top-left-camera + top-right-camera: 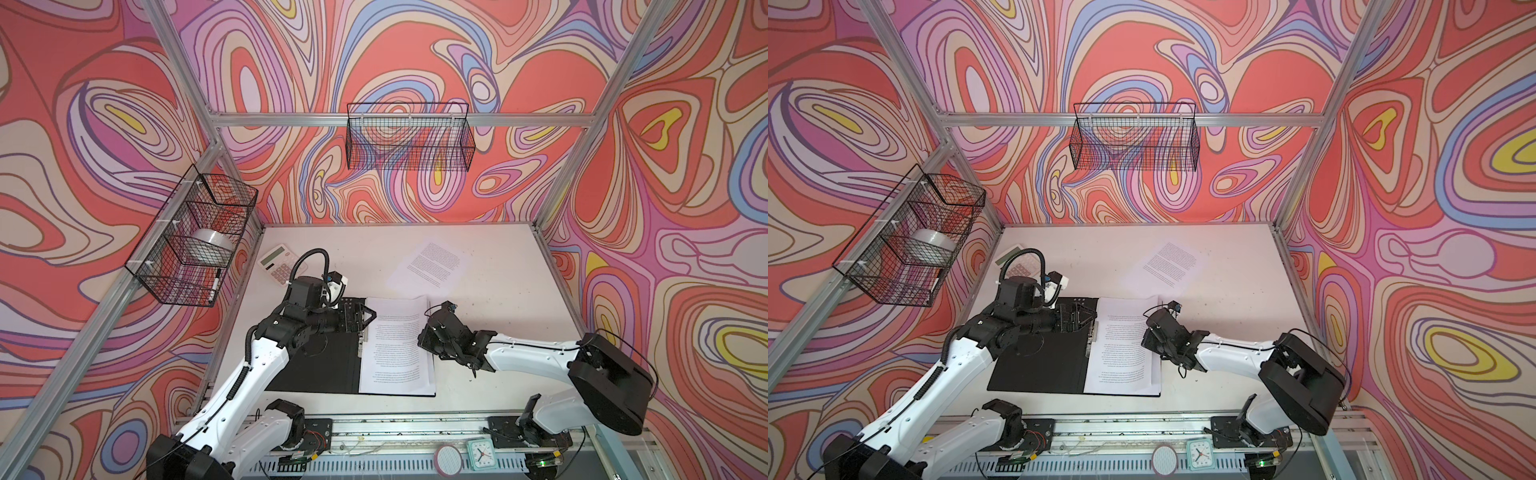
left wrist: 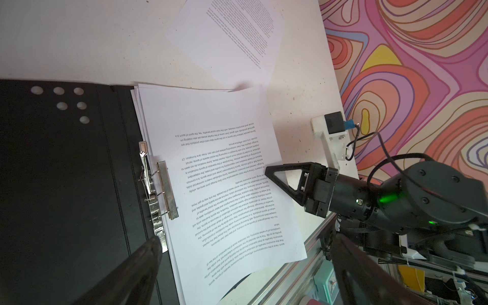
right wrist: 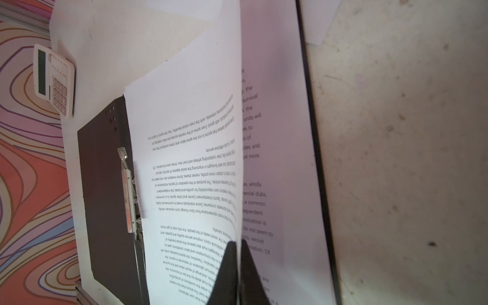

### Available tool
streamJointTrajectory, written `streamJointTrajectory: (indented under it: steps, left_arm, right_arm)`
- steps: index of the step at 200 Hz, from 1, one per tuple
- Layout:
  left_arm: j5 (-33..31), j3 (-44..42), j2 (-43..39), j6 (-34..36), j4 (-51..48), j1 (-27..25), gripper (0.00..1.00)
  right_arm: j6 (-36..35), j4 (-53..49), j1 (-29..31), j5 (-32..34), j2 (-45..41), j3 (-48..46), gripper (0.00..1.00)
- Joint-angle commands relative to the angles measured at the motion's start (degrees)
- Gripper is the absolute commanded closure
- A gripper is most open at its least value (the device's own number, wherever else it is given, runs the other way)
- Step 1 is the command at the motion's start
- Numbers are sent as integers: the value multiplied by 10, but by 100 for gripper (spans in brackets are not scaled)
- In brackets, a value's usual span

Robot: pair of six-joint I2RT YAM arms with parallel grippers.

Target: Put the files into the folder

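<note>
The folder (image 1: 316, 365) (image 1: 1034, 365) lies open and black side up on the table, its metal spine clip (image 1: 363, 336) (image 2: 158, 190) showing. A stack of files (image 1: 395, 345) (image 1: 1121, 345) rests on its right half. My right gripper (image 1: 424, 336) (image 1: 1146, 338) (image 3: 239, 253) is shut on the right edge of the top sheet (image 3: 190, 158), which curls up off the stack. My left gripper (image 1: 365, 316) (image 1: 1084, 318) (image 2: 245, 264) hangs open over the spine near the clip, holding nothing. One more sheet (image 1: 432, 264) (image 1: 1169, 259) lies loose behind the folder.
A white-and-pink calculator (image 1: 278, 262) (image 3: 54, 79) sits at the far left corner. A wire basket (image 1: 191, 241) on the left wall holds a tape roll and a marker; another basket (image 1: 409, 137) hangs on the back wall. A small clock (image 1: 481, 454) stands on the front rail.
</note>
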Motion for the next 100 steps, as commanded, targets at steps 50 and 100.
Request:
streamJointTrajectory:
  steps: [50,100]
  left_arm:
    - [13,6,27,23,-46,4,0]
    - [15,7,35,27,-51,4,0]
  right_arm:
    - [9,5,12,20,3,-4,100]
    - [-2,1,13,19,-5,-11,100]
